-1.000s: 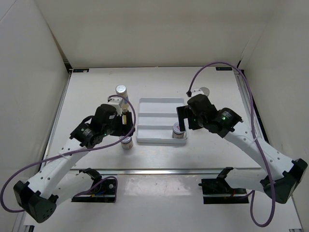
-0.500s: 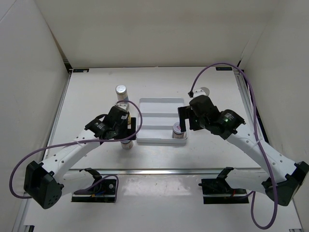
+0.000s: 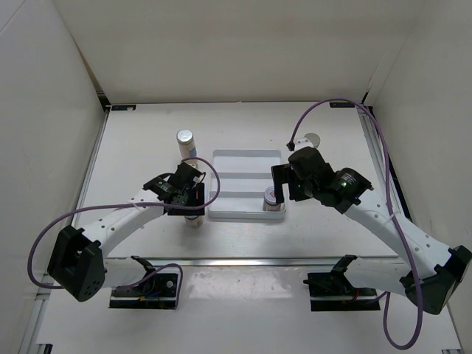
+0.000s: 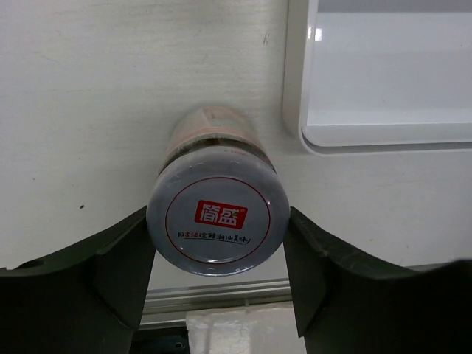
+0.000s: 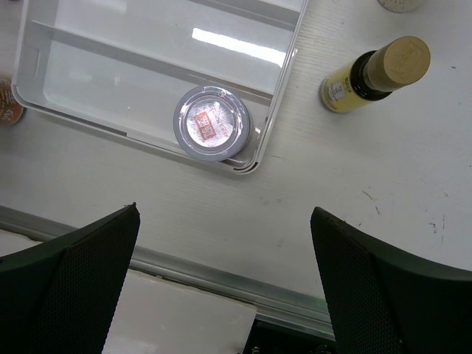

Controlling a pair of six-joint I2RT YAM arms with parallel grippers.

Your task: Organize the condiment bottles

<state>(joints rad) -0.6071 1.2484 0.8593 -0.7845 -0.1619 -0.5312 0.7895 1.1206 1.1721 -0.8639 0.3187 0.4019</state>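
Note:
A short jar with a silver lid and red label stands on the table just left of the tray's near corner. My left gripper is closing around it, one finger on either side of the lid but not yet gripping it; in the top view the gripper covers most of the jar. A second silver-lidded jar stands in the tray's near right corner. My right gripper hangs open above the table in front of that corner, holding nothing. A slim amber bottle with a yellow label stands right of the tray. A tall white bottle stands at the back left.
The flat grey compartmented tray lies mid-table, its far compartments bare. A small round white object sits at the back right. A metal rail runs along the table's near edge. White walls enclose the table on three sides.
My left arm swung in over the short jar beside the tray, and its jaws began closing from wide open around the lid. The right arm barely moved.

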